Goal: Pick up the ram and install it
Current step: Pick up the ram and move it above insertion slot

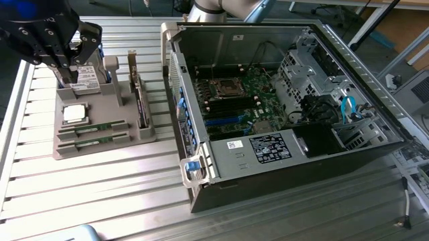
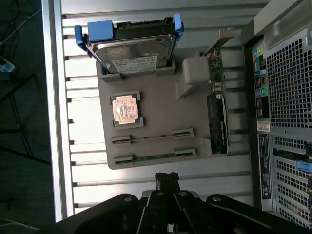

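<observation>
The ram lies on its long edge in a slot of the gray holder at the exterior view's left, a thin green stick with small dark chips. A twin stick lies in the next slot, just beside it and parallel, nearer the lower edge of that frame. In the wrist view you see the same pair, the ram and the twin stick, both seated in their slots and untouched.

Your pincer hangs at the upper left of the exterior view, well above the holder. In the wrist view the pincer shows its fingers pressed together with nothing between them, apart from both sticks.

On the same holder you have a square silver processor chip just beside the ram slots, a hard drive standing in blue rails, and a dark expansion card on edge along the side nearest the case.

The open computer case lies on its side at the centre and right of the exterior view, its motherboard exposed. Holder and case both rest on the slatted metal desk.
</observation>
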Controlling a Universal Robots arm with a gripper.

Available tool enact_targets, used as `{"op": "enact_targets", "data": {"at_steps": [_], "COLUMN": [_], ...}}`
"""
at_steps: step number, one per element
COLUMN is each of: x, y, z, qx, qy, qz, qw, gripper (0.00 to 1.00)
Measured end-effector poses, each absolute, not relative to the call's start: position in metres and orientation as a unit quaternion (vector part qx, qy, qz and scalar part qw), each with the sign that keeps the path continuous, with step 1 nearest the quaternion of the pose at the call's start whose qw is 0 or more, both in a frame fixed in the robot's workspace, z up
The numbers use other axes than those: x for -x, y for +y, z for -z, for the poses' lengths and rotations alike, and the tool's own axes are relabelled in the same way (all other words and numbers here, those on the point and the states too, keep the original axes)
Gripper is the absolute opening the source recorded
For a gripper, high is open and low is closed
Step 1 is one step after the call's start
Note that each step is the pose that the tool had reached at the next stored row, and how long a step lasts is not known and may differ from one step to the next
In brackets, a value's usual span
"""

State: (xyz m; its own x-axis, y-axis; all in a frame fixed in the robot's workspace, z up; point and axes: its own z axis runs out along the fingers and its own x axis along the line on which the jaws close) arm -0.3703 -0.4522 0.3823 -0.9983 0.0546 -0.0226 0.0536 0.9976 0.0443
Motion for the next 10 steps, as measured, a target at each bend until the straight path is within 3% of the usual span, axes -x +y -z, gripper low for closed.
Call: {"op": "enact_targets", "data": {"at_steps": [10], "x": [0.3703], "y": [-0.4522], "z": [-0.3823], "qx": [0.023], "qy": [0.999], "qz": [-0.022], "qw": [0.011], "gripper": [0.11]}}
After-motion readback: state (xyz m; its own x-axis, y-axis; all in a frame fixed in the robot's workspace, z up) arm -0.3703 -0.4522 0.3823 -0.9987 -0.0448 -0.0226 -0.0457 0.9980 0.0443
